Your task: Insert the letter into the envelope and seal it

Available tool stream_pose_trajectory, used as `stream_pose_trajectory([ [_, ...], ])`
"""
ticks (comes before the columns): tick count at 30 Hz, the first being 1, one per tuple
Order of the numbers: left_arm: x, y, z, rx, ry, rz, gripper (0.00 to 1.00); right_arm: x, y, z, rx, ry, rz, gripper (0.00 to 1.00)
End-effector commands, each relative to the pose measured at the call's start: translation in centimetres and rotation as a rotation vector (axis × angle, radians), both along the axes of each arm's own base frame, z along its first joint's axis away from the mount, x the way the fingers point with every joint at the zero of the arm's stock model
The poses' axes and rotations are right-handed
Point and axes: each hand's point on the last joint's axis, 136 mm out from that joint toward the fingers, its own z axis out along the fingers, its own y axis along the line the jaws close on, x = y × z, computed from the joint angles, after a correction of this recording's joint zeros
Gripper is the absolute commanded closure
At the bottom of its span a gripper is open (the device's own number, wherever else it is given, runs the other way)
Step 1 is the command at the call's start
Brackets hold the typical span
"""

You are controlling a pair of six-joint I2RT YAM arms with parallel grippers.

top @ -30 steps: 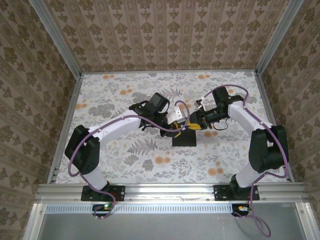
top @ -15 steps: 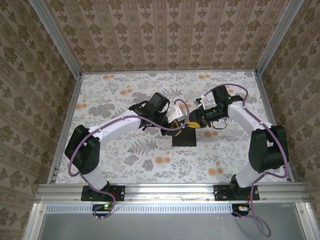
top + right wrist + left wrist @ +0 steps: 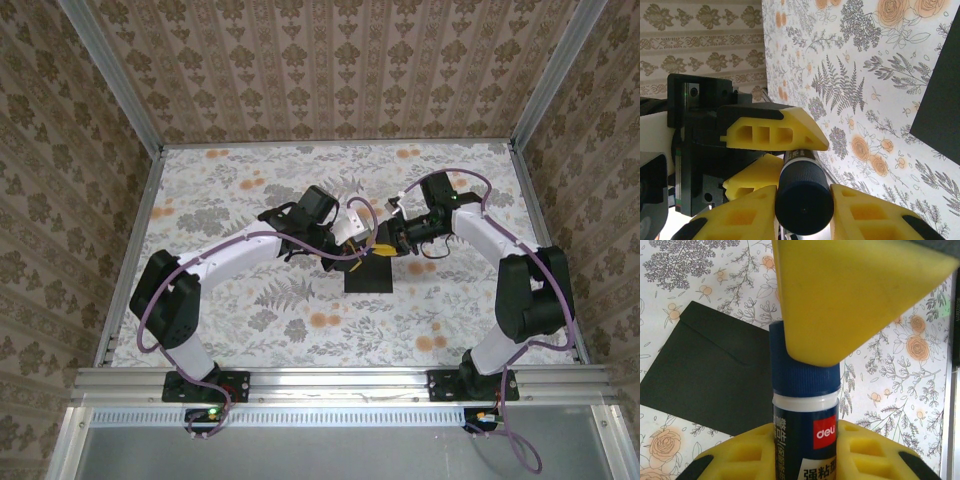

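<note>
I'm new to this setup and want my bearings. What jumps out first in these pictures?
A blue-capped glue stick is held in mid-air between both arms: the left fingers clamp its body and the right fingers grip its cap. Below it, a black envelope lies flat on the flowery table, near the middle.

Top looks down; close wrist cameras share the envelope (image 3: 705, 375).

We find the left gripper (image 3: 354, 258) and right gripper (image 3: 392, 246) clamped together on the glue stick (image 3: 805, 407), blocking 12 o'clock of the envelope (image 3: 368, 278); from 4 to 8 o'clock the table (image 3: 300, 320) lies free.
</note>
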Motion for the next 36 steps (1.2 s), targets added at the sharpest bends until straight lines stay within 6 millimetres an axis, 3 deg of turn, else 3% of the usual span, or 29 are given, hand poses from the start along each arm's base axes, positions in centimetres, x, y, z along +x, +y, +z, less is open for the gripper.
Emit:
stream_pose_trajectory([
  [1,0.0,-2.3,3.6,-0.145,-0.073,-0.053,1.00,-1.1,1.2,-0.6,0.010,0.049,0.039,0.71],
  [21,0.2,-1.4,2.7,-0.125,-0.057,-0.028,1.00,-0.5,0.1,0.1,-0.035,0.020,0.020,0.68],
  [28,0.2,-1.4,2.4,-0.123,-0.047,-0.026,1.00,-0.2,-0.5,0.7,-0.034,0.006,-0.003,0.55],
  [36,0.1,-1.2,1.9,-0.115,-0.032,-0.030,1.00,0.1,-1.7,1.7,-0.021,-0.012,-0.033,0.50],
])
